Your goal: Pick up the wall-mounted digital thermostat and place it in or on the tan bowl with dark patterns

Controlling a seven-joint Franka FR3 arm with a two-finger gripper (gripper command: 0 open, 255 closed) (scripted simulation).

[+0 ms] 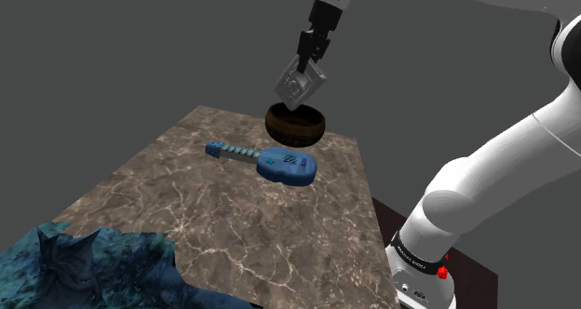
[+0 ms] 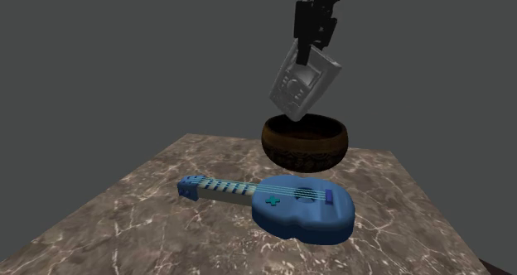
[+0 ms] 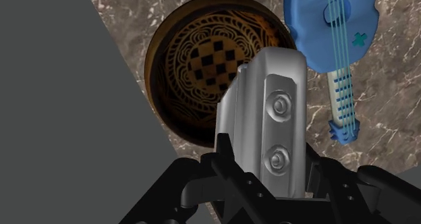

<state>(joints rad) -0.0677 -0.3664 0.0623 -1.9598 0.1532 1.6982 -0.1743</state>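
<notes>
Hanging clear of the table, the grey thermostat (image 2: 304, 83) is showing in the upper middle of the second exterior view, directly over the brown patterned bowl (image 2: 305, 145) and not touching it. The black gripper (image 2: 310, 56) is pinching the casing's upper end, both fingers pressing on its sides, so the body is dangling tilted, its lower corner aiming at the bowl's opening. In the wrist view the thermostat (image 3: 270, 121) is lying along the fingers, two round buttons facing the camera, with the bowl's chequered inside (image 3: 202, 61) beyond it.

The casing is looking stiff and hard, probably light, with a smooth shell that I judge to be slippery. Gripped at one end, it could swing or slide. A hold across the flat sides nearer the middle would be steadier.

A blue toy guitar (image 2: 298, 207) is lying on the marble table (image 2: 132, 207) at lower centre, just in front of the bowl, and should be kept out of the drop.
</notes>
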